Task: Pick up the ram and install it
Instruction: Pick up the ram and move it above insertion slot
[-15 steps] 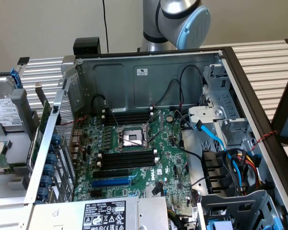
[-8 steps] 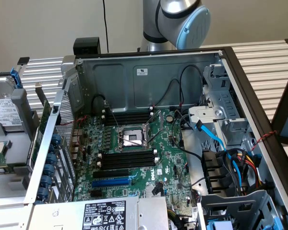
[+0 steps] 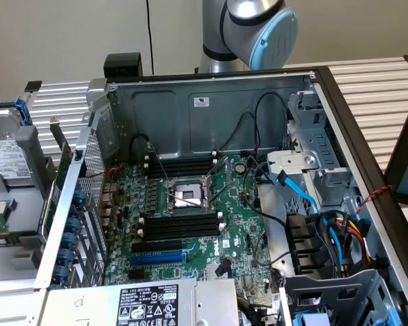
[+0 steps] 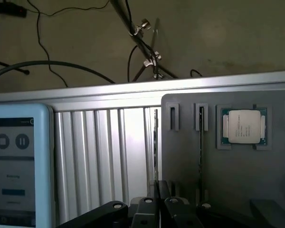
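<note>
From my station, the claw looked clamped on the ram, which stood edge-on by the edge of the gray parts tray. I judged pickup done. The motherboard's black slots were empty, so installation was not yet done.

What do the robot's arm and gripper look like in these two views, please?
The arm is a smooth silver-grey tube with a rounded joint closed by a light blue round cap. The gripper is built of dark, nearly black link bars joined by round silver pivot pins. I can make out no markings on either.
</note>
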Controlling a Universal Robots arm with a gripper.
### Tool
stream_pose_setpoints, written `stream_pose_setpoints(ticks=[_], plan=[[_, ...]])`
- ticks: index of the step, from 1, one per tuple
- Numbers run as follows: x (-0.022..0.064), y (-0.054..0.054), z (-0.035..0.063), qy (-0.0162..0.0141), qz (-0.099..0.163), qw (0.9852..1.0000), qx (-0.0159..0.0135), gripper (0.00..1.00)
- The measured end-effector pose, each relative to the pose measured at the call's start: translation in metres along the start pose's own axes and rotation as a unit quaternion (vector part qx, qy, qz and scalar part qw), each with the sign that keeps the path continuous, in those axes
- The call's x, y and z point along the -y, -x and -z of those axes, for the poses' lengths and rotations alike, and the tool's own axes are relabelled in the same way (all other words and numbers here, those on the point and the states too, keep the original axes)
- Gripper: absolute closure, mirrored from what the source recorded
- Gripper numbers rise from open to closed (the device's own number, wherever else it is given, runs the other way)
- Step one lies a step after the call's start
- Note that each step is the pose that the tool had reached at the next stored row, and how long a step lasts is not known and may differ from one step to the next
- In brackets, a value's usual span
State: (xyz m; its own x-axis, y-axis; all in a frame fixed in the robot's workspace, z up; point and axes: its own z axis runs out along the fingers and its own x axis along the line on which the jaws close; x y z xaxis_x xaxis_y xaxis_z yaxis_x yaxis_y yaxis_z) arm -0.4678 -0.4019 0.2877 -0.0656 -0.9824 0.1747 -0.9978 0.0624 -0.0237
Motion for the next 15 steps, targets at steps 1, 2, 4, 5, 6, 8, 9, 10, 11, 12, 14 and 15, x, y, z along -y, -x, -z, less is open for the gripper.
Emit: stream_pose_setpoints(ticks=[1, 2, 4, 5, 6, 8, 9, 10, 11, 12, 14, 15], plan=[[0.0000, 0.0000, 0.0000, 0.0000, 0.000, 1.0000, 0.0000, 0.88], [0.0000, 0.0000, 0.0000, 0.0001, 0.000, 1.0000, -0.0001, 0.88], [-0.0001, 0.0001, 0.0001, 0.0001, 0.000, 1.0000, -0.0001, 0.88], [0.0000, 0.0000, 0.0001, 0.0001, 0.000, 1.0000, -0.0001, 0.88], [-0.0001, 0.0000, 0.0002, 0.0001, 0.000, 1.0000, -0.0001, 0.88], [-0.0001, 0.0000, 0.0002, 0.0001, 0.000, 1.0000, -0.0001, 0.88], [-0.0001, 0.0000, 0.0001, 0.0001, 0.000, 1.0000, -0.0001, 0.88], [-0.0001, 0.0000, 0.0002, 0.0001, 0.000, 1.0000, -0.0001, 0.88], [-0.0001, 0.0000, 0.0002, 0.0001, 0.000, 1.0000, -0.0001, 0.88], [-0.0001, 0.0000, 0.0002, 0.0001, 0.000, 1.0000, -0.0001, 0.88], [-0.0001, 0.0000, 0.0002, 0.0001, 0.000, 1.0000, -0.0001, 0.88], [-0.0001, 0.0001, 0.0002, 0.0002, 0.000, 1.0000, 0.0002, 0.88]])
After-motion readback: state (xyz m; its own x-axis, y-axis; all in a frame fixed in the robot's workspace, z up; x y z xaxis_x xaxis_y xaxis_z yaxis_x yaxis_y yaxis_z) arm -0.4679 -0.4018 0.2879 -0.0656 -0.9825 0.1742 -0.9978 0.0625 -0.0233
